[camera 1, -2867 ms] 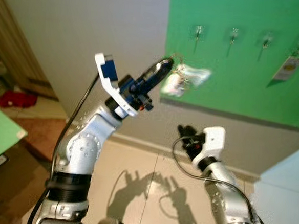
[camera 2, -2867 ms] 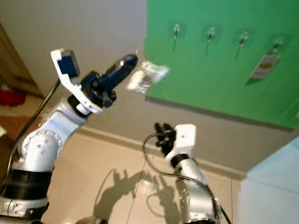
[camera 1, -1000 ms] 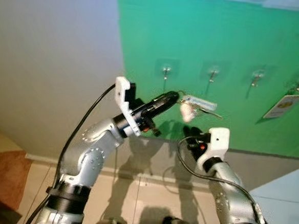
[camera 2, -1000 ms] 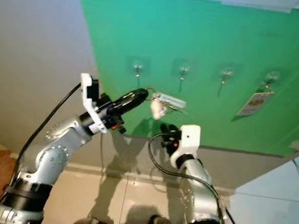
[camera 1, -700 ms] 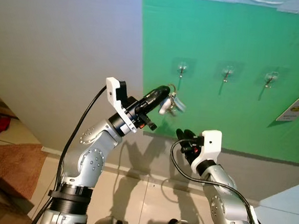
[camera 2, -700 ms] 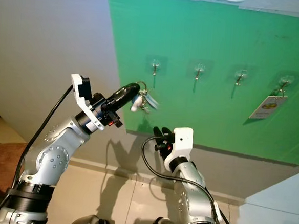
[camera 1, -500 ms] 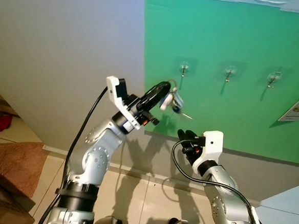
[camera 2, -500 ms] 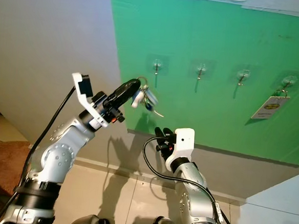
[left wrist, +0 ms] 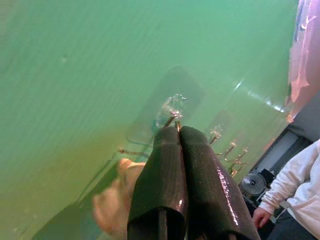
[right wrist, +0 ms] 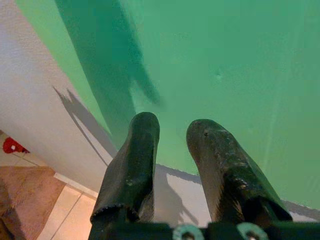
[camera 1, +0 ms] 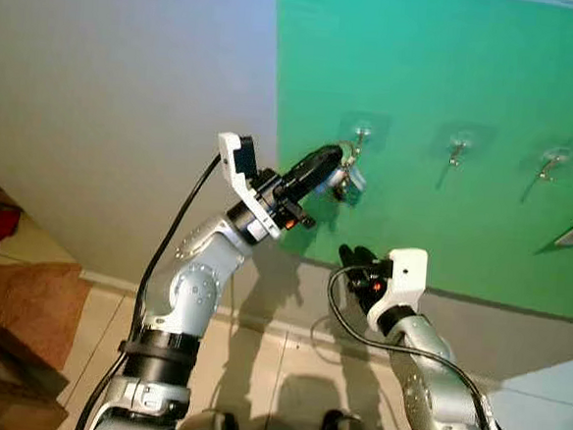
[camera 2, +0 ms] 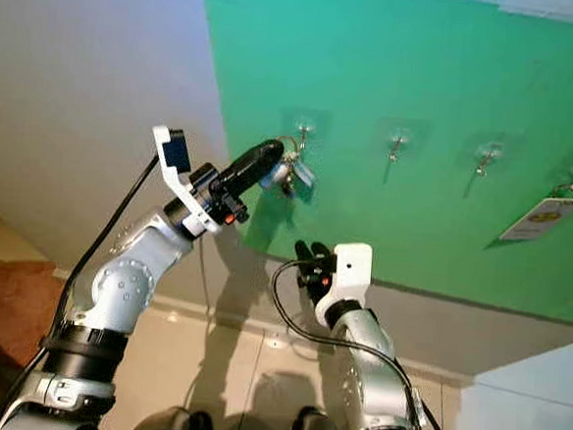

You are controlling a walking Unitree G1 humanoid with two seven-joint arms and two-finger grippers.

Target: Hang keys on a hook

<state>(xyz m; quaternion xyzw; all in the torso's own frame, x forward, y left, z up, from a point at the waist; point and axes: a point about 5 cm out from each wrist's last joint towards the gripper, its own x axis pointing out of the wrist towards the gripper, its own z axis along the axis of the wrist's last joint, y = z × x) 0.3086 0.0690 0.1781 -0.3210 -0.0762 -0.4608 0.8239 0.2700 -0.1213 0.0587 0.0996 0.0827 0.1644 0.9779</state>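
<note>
Keys (camera 1: 346, 179) at leftmost hook (camera 1: 360, 138), left hand (camera 1: 335, 161)

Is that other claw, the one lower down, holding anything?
No, the right claw is open, and between its fingers you see just the green board and the grey wall below it.

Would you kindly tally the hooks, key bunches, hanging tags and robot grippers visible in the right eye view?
Hooks: 4
Bunch of keys: 1
Hanging tag: 1
Grippers: 2 (left gripper, right gripper)
Total: 8
</note>
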